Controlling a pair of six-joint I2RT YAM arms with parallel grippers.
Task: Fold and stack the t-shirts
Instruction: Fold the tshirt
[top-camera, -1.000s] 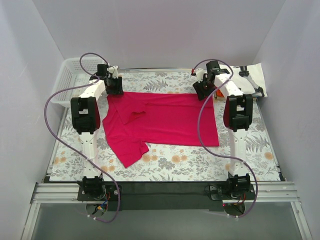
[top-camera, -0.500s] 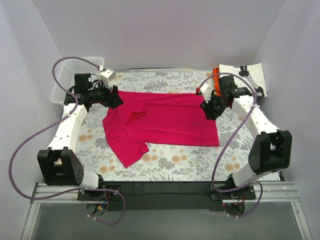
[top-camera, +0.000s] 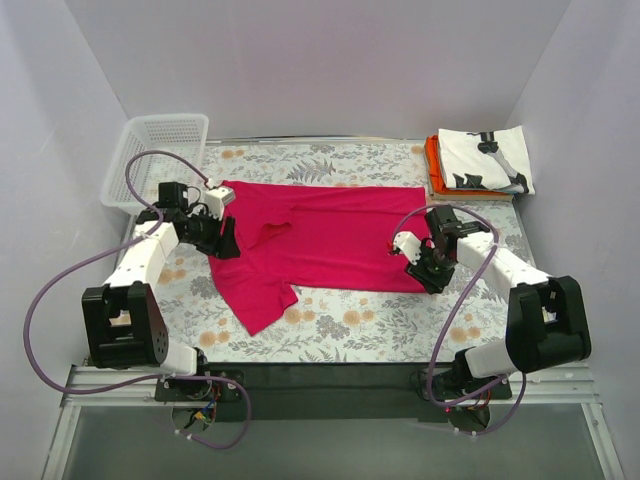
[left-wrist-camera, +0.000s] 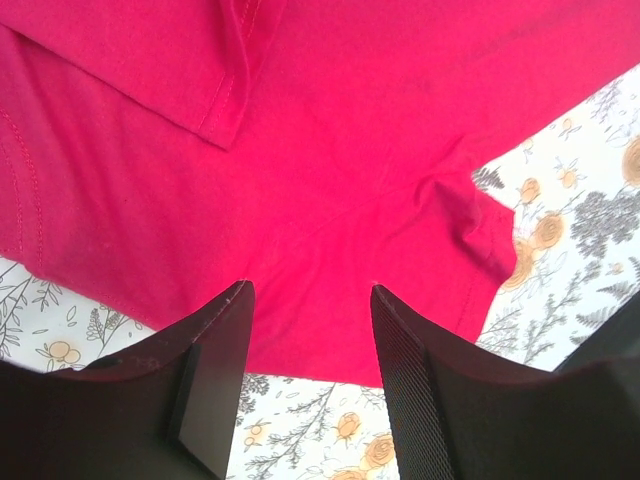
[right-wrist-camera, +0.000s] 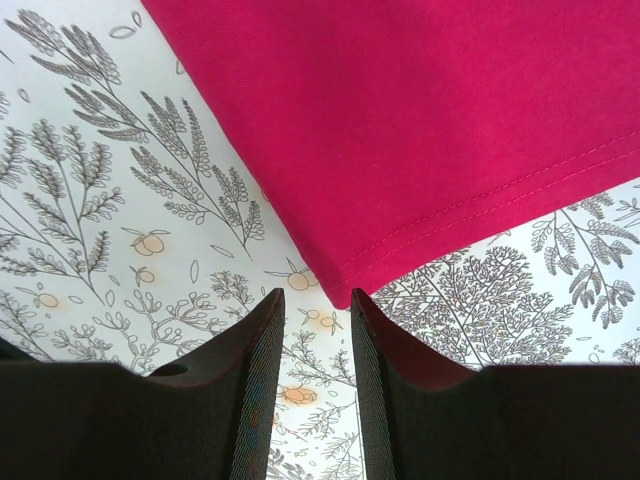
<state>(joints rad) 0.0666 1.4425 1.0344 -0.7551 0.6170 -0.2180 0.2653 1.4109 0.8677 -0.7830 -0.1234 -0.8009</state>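
Note:
The crimson-pink t-shirt (top-camera: 330, 240) lies spread flat in the middle of the table, one sleeve pointing toward the near left. My left gripper (top-camera: 224, 240) is open and empty, low over the shirt's left edge; in the left wrist view the gripper (left-wrist-camera: 310, 290) hangs over the crimson-pink cloth (left-wrist-camera: 330, 150). My right gripper (top-camera: 426, 274) is open and empty at the shirt's near right corner; in the right wrist view the gripper (right-wrist-camera: 317, 295) has the hemmed corner (right-wrist-camera: 345, 270) just ahead of it. The white printed t-shirt (top-camera: 485, 160) lies folded on the orange one (top-camera: 433, 165) at the back right.
A white mesh basket (top-camera: 155, 155) stands at the back left corner. The floral tablecloth (top-camera: 400, 325) covers the table. Grey walls close in the left, back and right sides. Purple cables loop off both arms.
Both arms have swung outward and come back toward me from the shirt's far edge. The left gripper now sits at the left side, the right at the near right corner. The shirt has not moved.

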